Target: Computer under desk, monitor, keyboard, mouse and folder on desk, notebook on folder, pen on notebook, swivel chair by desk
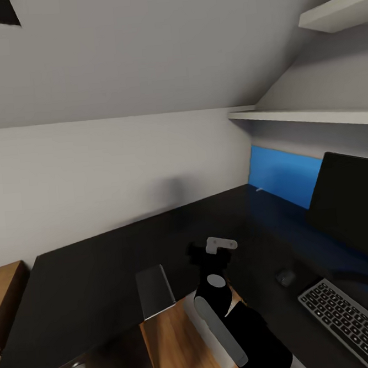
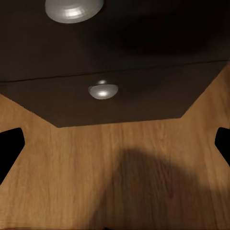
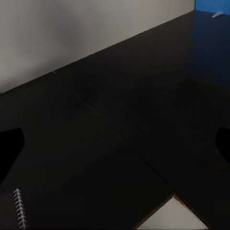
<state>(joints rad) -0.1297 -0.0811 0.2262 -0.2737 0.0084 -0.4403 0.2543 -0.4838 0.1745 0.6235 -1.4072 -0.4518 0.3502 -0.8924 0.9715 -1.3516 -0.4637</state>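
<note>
Black desk [image 1: 102, 268] already carries the monitor [image 1: 349, 204], keyboard [image 1: 349, 317], mouse [image 1: 285, 277] and notebook [image 1: 155, 290]. Folder, pen and chair placement seem left. Right gripper [image 1: 211, 254] holds nothing, jaws spread wide in its wrist view.

A plain pale wall [image 1: 111, 173] runs behind everything, meeting a sloped ceiling [image 1: 140, 49] above. Two white shelves [image 1: 306, 114] jut from the wall on the right, one higher than the other. Below, the floor [image 1: 174, 345] is warm wood planking [image 2: 120, 163], with a soft shadow across it.
</note>
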